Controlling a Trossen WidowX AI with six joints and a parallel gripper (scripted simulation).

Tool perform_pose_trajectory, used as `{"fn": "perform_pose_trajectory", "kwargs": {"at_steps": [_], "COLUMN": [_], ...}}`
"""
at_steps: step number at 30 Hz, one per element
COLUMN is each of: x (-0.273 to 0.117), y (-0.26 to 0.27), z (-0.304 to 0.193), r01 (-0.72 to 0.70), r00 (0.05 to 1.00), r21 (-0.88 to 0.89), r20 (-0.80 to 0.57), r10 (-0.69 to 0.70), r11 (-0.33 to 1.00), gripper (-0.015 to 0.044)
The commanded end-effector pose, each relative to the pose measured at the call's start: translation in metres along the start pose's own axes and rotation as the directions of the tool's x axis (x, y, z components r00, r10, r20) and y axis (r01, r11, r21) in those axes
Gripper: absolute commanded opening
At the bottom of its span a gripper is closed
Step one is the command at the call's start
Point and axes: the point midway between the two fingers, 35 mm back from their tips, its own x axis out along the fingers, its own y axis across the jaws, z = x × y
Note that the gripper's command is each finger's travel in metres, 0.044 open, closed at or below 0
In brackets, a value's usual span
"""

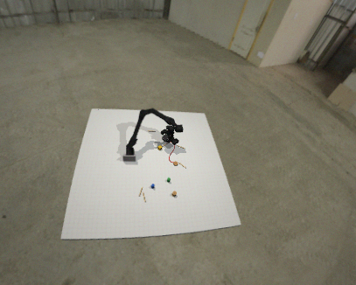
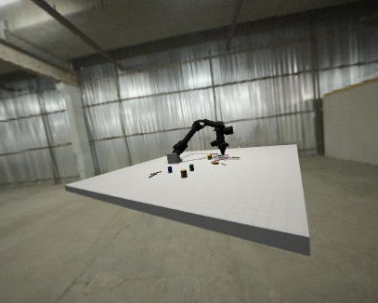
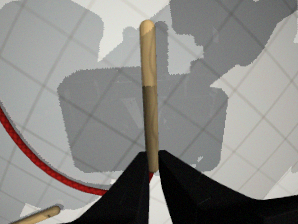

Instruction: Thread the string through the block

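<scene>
Presently, the gripper (image 1: 176, 142) (image 2: 223, 153) (image 3: 152, 157) pinches one end of the wooden stick (image 3: 149, 85), jaws nearly together. Red string (image 1: 171, 154) (image 3: 31, 159) shows by the gripped end; in the top view it runs to the wooden button (image 1: 175, 163) on the table (image 1: 97, 210) (image 2: 247, 204). Yellow object (image 1: 160, 148) (image 2: 210, 157) stands near the gripper. Which piece is the block: cannot be told.

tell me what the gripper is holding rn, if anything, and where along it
The gripper holds the thin wooden stick, pinched near its string end, where the red string meets it.
</scene>
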Motion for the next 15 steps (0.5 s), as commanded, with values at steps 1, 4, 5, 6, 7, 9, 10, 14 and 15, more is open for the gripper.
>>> {"fn": "perform_pose_trajectory", "kwargs": {"at_steps": [1,4,5,6,7,9,10,14,15], "x": [0.000,0.000,0.000,0.000,0.000,0.000,0.000,0.000,0.000], "y": [-0.002,-0.003,-0.003,-0.003,-0.003,-0.003,-0.003,-0.004,-0.004], "z": [0.006,0.010,0.011,0.012,0.014,0.016,0.018,0.022,0.023], "r01": [0.003,0.003,0.003,0.003,0.003,0.004,0.004,0.004,0.004], "r00": [1.000,1.000,1.000,1.000,1.000,1.000,1.000,1.000,1.000], "r21": [-0.006,-0.005,-0.005,-0.005,-0.005,-0.005,-0.005,-0.005,-0.005], "r20": [-0.003,-0.004,-0.004,-0.004,-0.004,-0.004,-0.005,-0.006,-0.006], "r10": [-0.003,-0.003,-0.003,-0.003,-0.003,-0.004,-0.004,-0.004,-0.004], "r11": [1.000,1.000,1.000,1.000,1.000,1.000,1.000,1.000,1.000], "gripper": [0.0000,0.0000,0.0000,0.0000,0.0000,0.0000,0.0000,0.0000,0.0000]}}
